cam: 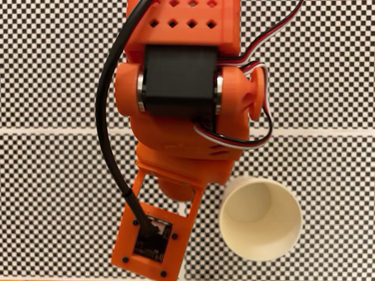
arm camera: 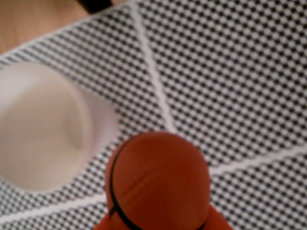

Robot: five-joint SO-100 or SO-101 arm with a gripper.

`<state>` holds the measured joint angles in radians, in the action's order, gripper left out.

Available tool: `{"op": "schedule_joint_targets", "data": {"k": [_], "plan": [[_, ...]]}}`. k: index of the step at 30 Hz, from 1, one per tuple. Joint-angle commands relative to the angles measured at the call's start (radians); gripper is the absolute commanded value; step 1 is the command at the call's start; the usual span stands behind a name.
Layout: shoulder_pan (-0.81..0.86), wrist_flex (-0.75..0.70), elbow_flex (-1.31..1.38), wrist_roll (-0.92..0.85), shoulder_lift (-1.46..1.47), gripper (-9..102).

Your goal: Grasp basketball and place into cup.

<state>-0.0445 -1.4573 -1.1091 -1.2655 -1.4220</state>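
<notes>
In the wrist view the orange-red basketball [arm camera: 158,184] with its black seam fills the bottom centre, raised above the checkered mat. My gripper [arm camera: 160,224] is shut on it, and orange fingertips [arm camera: 218,221] show at its lower sides. The cream-white cup [arm camera: 29,96] stands open-mouthed to the ball's left, apart from it and blurred. In the fixed view the cup [cam: 275,199] sits at the lower right, just right of my orange arm [cam: 176,88], and nothing shows inside it. The arm's body hides the fingers there.
A black-and-white checkered mat [cam: 328,70] with thin white lines covers the table. A wooden strip [arm camera: 33,19] shows beyond the mat's edge at the wrist view's top left. A black cable [cam: 105,117] loops down the arm's left side to the wrist camera board [cam: 151,237].
</notes>
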Motion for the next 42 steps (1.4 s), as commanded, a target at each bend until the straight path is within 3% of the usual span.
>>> {"op": "schedule_joint_targets", "data": {"k": [1, 20, 42], "plan": [[-0.031, 0.008, 0.078, 0.034, -0.055, 0], [-0.074, 0.008, 0.253, 0.067, 0.000, 0], [-0.163, -0.002, 0.566, 0.133, 0.282, 0]]}}
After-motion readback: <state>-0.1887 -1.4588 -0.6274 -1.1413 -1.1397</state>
